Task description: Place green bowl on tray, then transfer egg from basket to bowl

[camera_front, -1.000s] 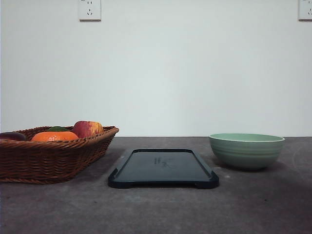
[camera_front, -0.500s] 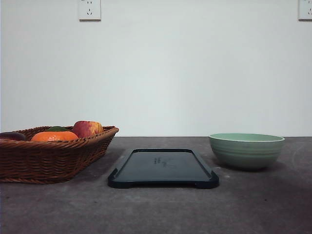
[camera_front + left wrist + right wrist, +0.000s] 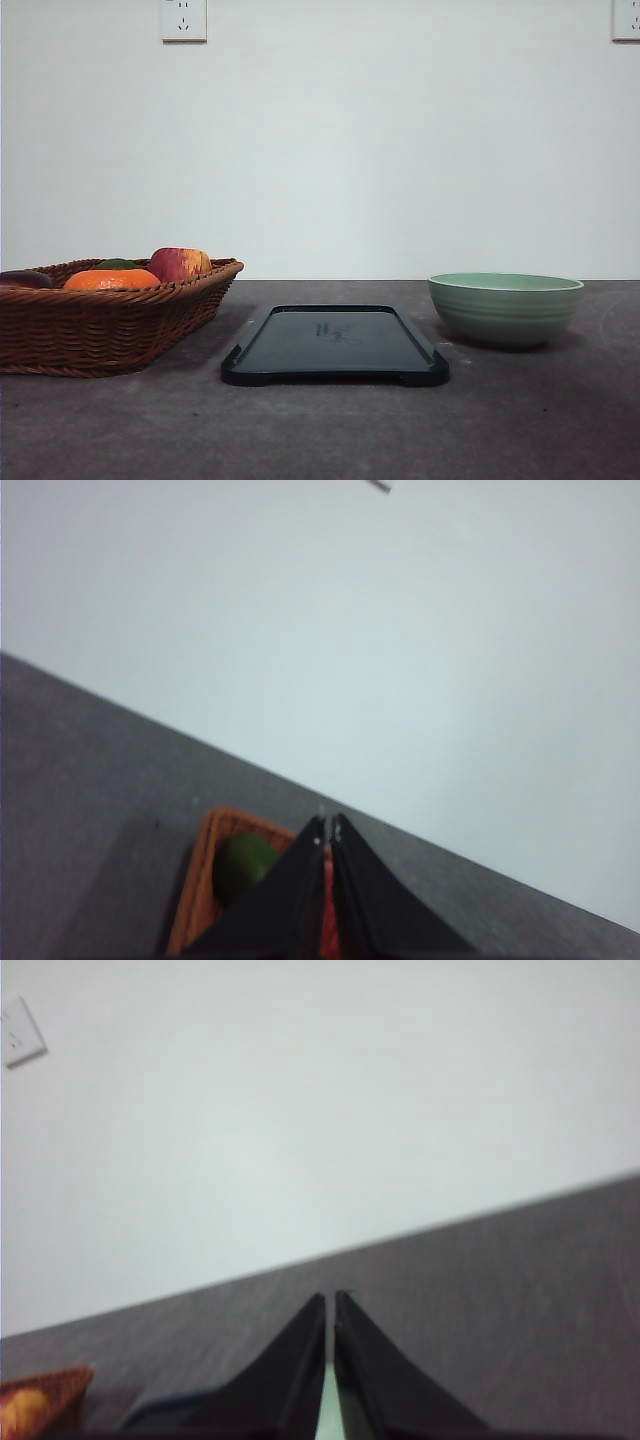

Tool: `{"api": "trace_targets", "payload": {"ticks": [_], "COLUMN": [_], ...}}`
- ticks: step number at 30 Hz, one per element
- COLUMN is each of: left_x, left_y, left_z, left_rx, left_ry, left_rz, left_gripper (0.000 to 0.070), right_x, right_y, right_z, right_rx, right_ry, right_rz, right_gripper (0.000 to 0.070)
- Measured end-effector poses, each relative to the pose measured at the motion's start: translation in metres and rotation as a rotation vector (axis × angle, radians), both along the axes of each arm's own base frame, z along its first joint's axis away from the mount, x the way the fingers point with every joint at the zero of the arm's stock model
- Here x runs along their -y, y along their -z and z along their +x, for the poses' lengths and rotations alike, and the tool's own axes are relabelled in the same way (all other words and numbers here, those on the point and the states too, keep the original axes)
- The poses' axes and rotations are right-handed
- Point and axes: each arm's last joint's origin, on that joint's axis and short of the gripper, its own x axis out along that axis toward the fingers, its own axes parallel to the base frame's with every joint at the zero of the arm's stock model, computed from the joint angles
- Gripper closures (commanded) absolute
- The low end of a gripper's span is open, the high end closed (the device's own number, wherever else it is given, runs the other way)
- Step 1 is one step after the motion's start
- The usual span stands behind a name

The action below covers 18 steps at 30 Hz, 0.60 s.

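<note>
Basket [image 3: 110, 315] far left, fruit inside, egg not discernible. Tray [image 3: 335, 345] centre, bare. Bowl [image 3: 506, 309] right, on table just beside tray. Left gripper [image 3: 327, 832] closed, empty, short of basket. Right gripper [image 3: 330, 1305] closed, empty; likely nearer bowl.
</note>
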Motion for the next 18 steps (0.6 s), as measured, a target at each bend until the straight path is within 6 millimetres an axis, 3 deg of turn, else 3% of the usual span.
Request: {"api": "trace_targets", "payload": {"ticks": [10,18], "left_x": [0.0,0.002], "left_y": [-0.049,-0.086], "left_z": [-0.002,0.016], "left_rx": [0.039,-0.144], "left_ry": [-0.016,0.025], "left_rz": [0.07,0.151], "left_gripper": [0.07,0.07], "right_x": [-0.001,-0.005], "right_y": [-0.04,-0.062], "right_z": [0.004,0.023], "right_rx": [-0.079,-0.179], "right_ry": [-0.021,-0.109], "right_rz": [-0.139,-0.194], "right_gripper": [0.0693,0.0693]}}
